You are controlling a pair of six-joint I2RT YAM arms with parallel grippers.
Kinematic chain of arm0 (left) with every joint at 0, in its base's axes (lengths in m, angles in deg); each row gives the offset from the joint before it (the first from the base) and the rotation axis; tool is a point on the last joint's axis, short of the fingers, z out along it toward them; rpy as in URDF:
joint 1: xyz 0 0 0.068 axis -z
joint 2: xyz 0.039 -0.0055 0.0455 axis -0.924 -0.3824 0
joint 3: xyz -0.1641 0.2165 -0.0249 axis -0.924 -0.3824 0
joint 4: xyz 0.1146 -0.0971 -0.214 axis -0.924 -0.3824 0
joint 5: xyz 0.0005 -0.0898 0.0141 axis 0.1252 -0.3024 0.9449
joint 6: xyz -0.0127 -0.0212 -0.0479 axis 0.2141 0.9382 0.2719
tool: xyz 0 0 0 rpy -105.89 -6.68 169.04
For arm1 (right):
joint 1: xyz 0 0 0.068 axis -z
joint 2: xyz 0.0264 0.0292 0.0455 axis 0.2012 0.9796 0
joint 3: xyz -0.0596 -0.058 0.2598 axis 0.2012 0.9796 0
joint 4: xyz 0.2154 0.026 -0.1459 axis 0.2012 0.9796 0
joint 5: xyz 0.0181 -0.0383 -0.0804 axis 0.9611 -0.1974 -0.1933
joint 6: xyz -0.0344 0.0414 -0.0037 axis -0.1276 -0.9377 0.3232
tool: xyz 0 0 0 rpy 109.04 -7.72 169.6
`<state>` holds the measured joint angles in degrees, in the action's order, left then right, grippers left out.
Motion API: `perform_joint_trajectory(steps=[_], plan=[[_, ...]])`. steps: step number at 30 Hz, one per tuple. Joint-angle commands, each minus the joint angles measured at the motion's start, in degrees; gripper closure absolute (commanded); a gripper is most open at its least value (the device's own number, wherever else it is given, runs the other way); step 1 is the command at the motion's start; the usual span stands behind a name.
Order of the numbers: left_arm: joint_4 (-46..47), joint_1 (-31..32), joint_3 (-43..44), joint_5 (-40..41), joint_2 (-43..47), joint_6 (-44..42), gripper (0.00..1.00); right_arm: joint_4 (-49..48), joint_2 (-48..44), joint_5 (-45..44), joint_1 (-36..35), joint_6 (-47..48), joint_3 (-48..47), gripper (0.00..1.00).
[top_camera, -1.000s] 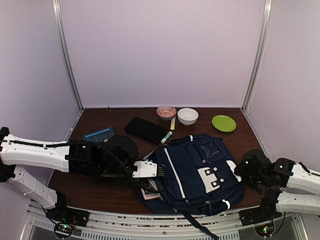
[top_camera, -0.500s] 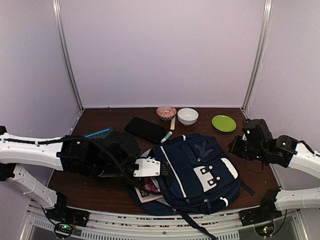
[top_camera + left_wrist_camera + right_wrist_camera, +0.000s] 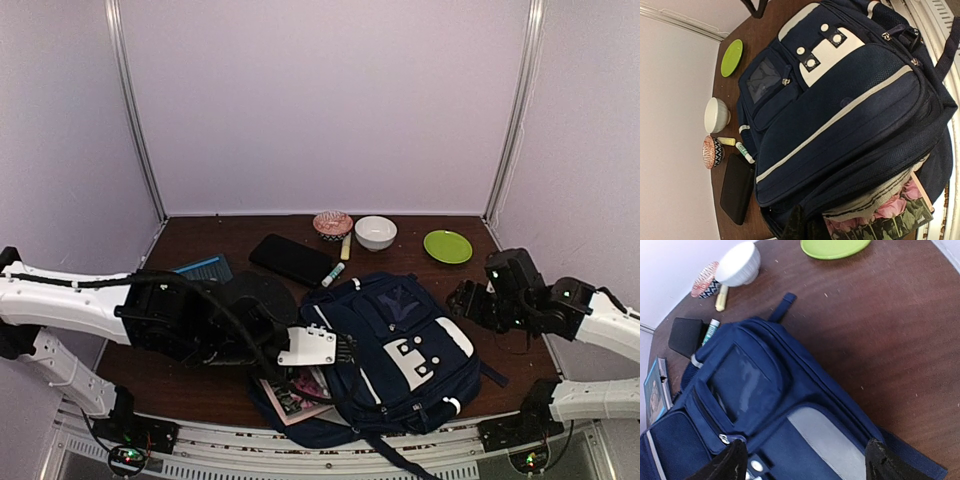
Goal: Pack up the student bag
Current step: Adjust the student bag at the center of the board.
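Nearest the arms, a rose-printed book (image 3: 293,393) protrudes from the open mouth of the student bag (image 3: 400,345). The bag lies flat at the front centre of the brown table (image 3: 220,235), front pocket up. The left gripper (image 3: 343,350) sits at that opening; its jaw spacing cannot be told. The right gripper (image 3: 802,467) hovers above the bag's right side, jaws wide apart. Beyond lie a black case (image 3: 293,259), patterned bowl (image 3: 332,223), white bowl (image 3: 375,232) and green plate (image 3: 447,246).

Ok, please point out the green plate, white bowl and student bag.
green plate (image 3: 447,246): top external view, centre of its bare face.
white bowl (image 3: 375,240): top external view, its outer wall.
student bag (image 3: 418,358): top external view, white front patch.
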<state>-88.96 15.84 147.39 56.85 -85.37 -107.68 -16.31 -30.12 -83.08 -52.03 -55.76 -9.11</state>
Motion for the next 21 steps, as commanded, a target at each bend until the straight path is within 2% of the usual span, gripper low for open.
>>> perform_joint_trajectory(steps=[1, 6, 10, 15, 21], plan=[[5.8, 1.1, -0.4, -1.2, -1.8, 4.1, 1.0, 5.2, -9.0, 4.3, 0.4, -12.2, 8.6, 0.19], [9.5, 1.7, -1.5, -3.3, -5.0, 5.1, 1.0, 8.3, -21.5, 6.7, 0.4, -20.3, 17.5, 0.22], [12.5, 1.9, -1.9, -3.5, -7.1, 5.1, 1.0, 7.3, -24.6, 8.4, 0.4, -21.7, 21.7, 0.29], [12.7, 2.6, -0.9, -3.3, -9.3, 5.0, 1.0, 0.4, -21.4, 10.3, 0.4, -20.7, 23.5, 0.51], [12.8, 3.8, -0.3, -3.4, -9.8, 6.0, 1.0, -5.1, -16.8, 9.7, 0.4, -17.1, 21.8, 0.89]])
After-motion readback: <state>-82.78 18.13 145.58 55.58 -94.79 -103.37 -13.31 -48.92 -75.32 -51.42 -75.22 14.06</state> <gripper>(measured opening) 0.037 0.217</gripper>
